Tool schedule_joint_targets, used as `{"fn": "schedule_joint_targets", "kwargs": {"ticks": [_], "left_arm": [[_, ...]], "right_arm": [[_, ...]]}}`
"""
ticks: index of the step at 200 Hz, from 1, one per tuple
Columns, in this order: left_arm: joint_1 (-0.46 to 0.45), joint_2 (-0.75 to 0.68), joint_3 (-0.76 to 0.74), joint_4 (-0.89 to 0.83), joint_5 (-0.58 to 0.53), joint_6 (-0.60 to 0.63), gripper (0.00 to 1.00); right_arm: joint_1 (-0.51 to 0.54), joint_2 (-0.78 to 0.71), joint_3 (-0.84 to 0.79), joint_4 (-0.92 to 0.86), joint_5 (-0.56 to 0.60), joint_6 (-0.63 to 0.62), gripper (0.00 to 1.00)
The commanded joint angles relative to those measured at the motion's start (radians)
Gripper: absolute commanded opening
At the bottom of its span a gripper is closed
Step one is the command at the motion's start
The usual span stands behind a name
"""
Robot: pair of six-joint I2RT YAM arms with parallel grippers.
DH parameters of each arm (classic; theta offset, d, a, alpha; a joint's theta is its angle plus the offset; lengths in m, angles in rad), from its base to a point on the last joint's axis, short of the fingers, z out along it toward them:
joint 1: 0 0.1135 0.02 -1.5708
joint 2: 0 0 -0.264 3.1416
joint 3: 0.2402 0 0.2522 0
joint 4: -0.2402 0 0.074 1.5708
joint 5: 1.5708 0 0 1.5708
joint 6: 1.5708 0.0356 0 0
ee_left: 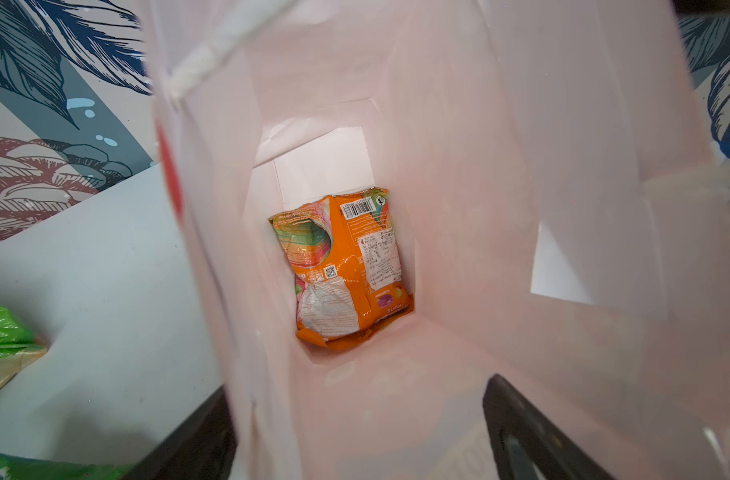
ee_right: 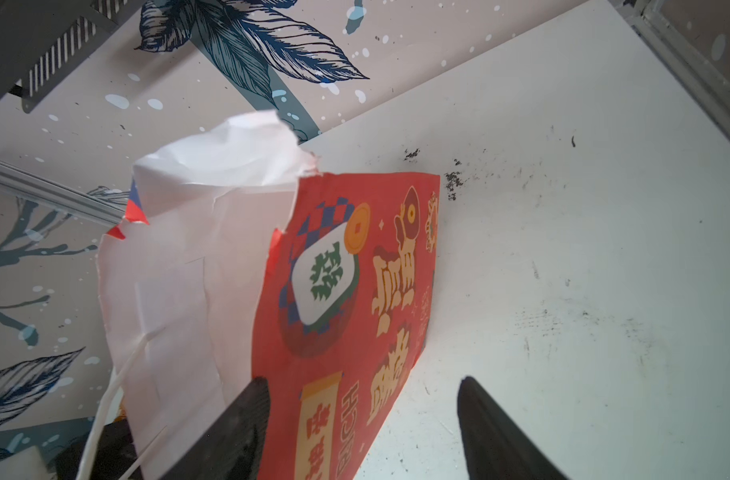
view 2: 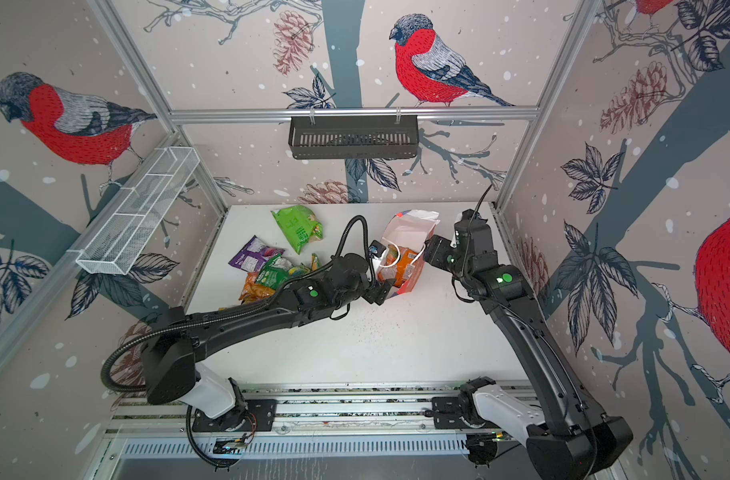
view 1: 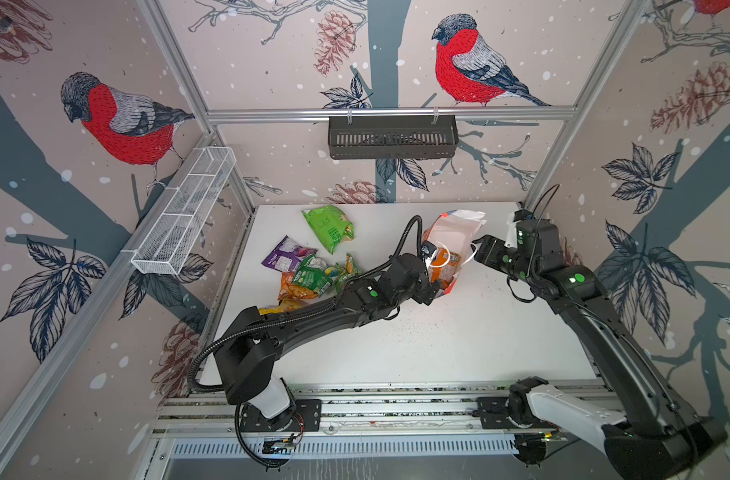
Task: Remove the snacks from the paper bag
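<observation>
- Your paper bag (view 1: 458, 230) stood mouth-up on the white table (view 1: 438, 345), towards the far edge and a touch right of the middle, its far rim crumpled and torn
- Down inside, one orange packet (ee_left: 342, 270) lay on the bag's floor, barcode side up, not out yet
- Your left gripper (ee_left: 357, 386) sat at the bag's near left rim, fingers wide apart and holding nothing; one finger (ee_left: 521, 432) was inside the mouth, the other outside the wall
- Your right gripper (ee_right: 361, 384) was at the bag's right rim, fingers apart too, with the red printed wall running between them; you could not tell whether either finger touched the paper
- Left of the bag, the rest were out on the table: the bright green packet (view 1: 330, 226) lay farthest, on its own
- Nearer you, the purple packet (view 1: 288, 257), the green-red packet (view 1: 317, 274) and a loose orange packet (view 1: 292, 291) lay heaped, touching one another
- A yellow packet (view 1: 271, 309) just peeked out from under your left arm (view 1: 313, 316)
</observation>
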Motion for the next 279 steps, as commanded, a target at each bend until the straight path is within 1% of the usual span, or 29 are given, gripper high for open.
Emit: {"fn": "schedule_joint_targets", "kwargs": {"ticks": [1,30,47,90,129,144,164,184,199,222,241,255,269,279], "left_arm": [[-0.002,0.013,0.021,0.017,-0.019,0.007,0.9],[-0.002,0.017,0.02,0.024,-0.024,0.002,0.9],[-0.002,0.019,0.021,0.025,-0.02,0.001,0.9],[-0.002,0.034,0.017,0.029,-0.011,-0.013,0.9],[-0.002,0.045,0.028,0.022,-0.021,-0.007,0.9],[-0.002,0.045,0.028,0.027,-0.016,-0.007,0.9],[-0.002,0.043,0.03,0.03,-0.011,-0.01,0.9],[-0.003,0.041,0.027,0.036,0.001,-0.015,0.9],[-0.003,0.041,0.027,0.032,-0.004,-0.016,0.9],[-0.003,0.039,0.022,0.031,-0.009,-0.016,0.9],[-0.005,0.036,0.022,0.03,-0.01,-0.016,0.9],[-0.005,0.038,0.024,0.03,-0.012,-0.018,0.9],[-0.005,0.041,0.024,0.027,-0.011,-0.019,0.9],[-0.006,0.042,0.026,0.027,-0.014,-0.019,0.9]], "right_arm": [[-0.001,-0.017,-0.03,0.037,-0.055,0.036,0.72],[0.0,-0.017,-0.062,0.051,-0.092,0.04,0.72],[0.003,-0.018,-0.068,0.068,-0.093,0.048,0.72],[0.006,-0.013,-0.052,0.095,-0.141,0.063,0.72],[0.017,-0.017,-0.043,0.081,-0.145,0.079,0.72],[0.023,-0.016,-0.044,0.078,-0.13,0.072,0.74],[0.022,-0.005,-0.052,0.063,-0.084,0.064,0.73],[0.022,0.015,-0.066,0.076,-0.053,0.059,0.67],[0.028,0.031,-0.057,0.085,-0.021,0.06,0.61],[0.055,0.056,-0.027,0.085,0.051,0.049,0.59],[0.074,0.075,-0.015,0.086,0.072,0.046,0.58],[0.082,0.091,-0.004,0.083,0.096,0.044,0.56],[0.091,0.111,0.022,0.073,0.12,0.032,0.48],[0.098,0.123,0.039,0.072,0.136,0.023,0.39]]}}
